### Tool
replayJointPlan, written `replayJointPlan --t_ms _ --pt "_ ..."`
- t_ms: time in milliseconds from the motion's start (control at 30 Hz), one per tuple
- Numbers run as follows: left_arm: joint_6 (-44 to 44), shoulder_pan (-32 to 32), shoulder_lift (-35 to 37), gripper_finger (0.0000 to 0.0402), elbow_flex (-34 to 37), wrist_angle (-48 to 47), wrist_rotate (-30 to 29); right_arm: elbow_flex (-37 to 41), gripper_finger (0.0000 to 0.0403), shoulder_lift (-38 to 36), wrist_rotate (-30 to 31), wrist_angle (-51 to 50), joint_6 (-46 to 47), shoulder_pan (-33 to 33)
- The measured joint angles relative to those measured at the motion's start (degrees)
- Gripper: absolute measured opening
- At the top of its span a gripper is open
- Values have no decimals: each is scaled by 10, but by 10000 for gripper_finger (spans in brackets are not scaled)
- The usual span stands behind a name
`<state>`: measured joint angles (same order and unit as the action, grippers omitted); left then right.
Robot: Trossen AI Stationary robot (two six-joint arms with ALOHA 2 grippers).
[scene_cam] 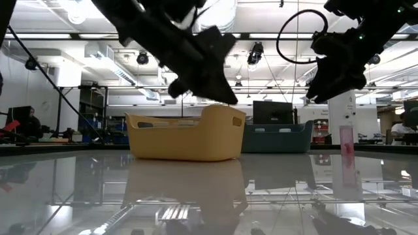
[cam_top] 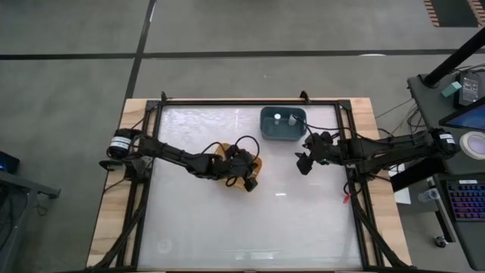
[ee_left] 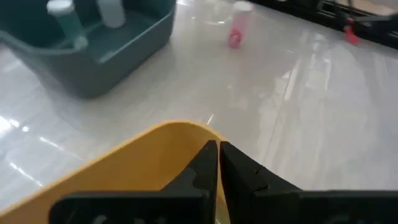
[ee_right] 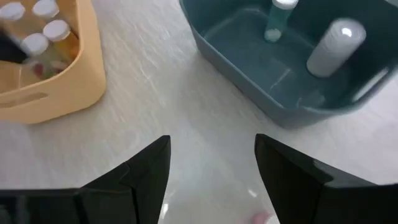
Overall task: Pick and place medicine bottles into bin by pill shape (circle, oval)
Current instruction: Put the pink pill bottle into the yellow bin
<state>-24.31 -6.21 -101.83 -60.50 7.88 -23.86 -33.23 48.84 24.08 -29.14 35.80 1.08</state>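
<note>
The orange-yellow tub [cam_top: 220, 154] stands at the table's middle, with several white-capped bottles [ee_right: 46, 28] upright in it. My left gripper [ee_left: 218, 149] is shut and empty just above that tub's right rim [scene_cam: 225, 109]. The dark teal tub [cam_top: 283, 125] stands at the far side and holds two upright bottles [ee_right: 336, 43], [ee_right: 277, 15]. A pink bottle [scene_cam: 346, 147] stands alone on the table, below my right gripper [ee_right: 211, 155]. My right gripper is open and empty in the air, right of the yellow tub and near the teal one.
A black frame runs round the glossy white table top [cam_top: 250, 227]. A small red thing [cam_top: 346, 196] lies by the right rail. The near half of the table holds nothing I can see. A desk with screens and a keyboard [cam_top: 462, 197] stands off the table's right.
</note>
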Motion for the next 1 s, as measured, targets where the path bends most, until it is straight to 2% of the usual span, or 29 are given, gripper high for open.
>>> replayJointPlan --t_ms 400,733,1000 --pt "83 -53 99 1 22 -16 -8 0 223 1 0 -164 175 0" --pt "112 -102 139 1 32 -29 -80 8 223 42 0 -169 192 0" --pt "113 -109 139 1 38 -29 -83 9 223 106 0 -139 181 0"
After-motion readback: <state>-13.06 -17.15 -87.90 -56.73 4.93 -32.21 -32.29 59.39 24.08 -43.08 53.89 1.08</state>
